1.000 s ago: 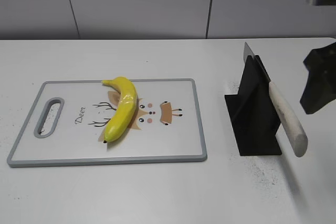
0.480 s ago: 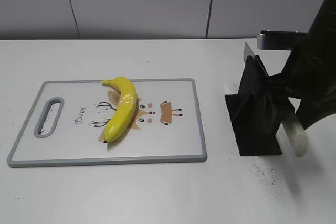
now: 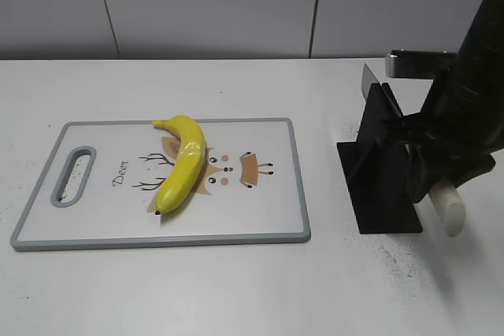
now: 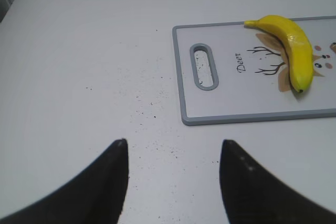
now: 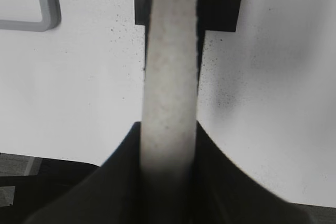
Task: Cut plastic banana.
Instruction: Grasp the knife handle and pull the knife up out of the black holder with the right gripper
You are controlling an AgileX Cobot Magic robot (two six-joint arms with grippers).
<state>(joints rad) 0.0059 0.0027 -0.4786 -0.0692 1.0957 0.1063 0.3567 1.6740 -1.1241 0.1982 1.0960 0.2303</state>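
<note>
On the white surface (image 3: 236, 289) in front of me lies a rectangular white plastic cutting board (image 3: 260, 218) with a grey rim, a slot handle at its left end and a cartoon deer printed across its middle. The glossy bright yellow curved plastic banana (image 3: 183, 162) rests on the board, left of centre, lying over part of the deer print, its stem toward the far edge and its dark tip toward the near edge.

Well to the right of the board stands a black angled knife stand (image 3: 379, 171) holding a knife with a pale cream handle (image 3: 446, 204) and a grey blade whose tip shows above the stand. The right end effector (image 5: 169, 156) has its two dark fingers (image 5: 220, 182) pressed against either side of that handle, pinching it while the knife sits in the stand.

The left end effector (image 4: 173, 174) hangs above bare surface near the handle end of the board, its fingers (image 4: 113, 182) spread apart with nothing between them. It is out of the exterior view.
</note>
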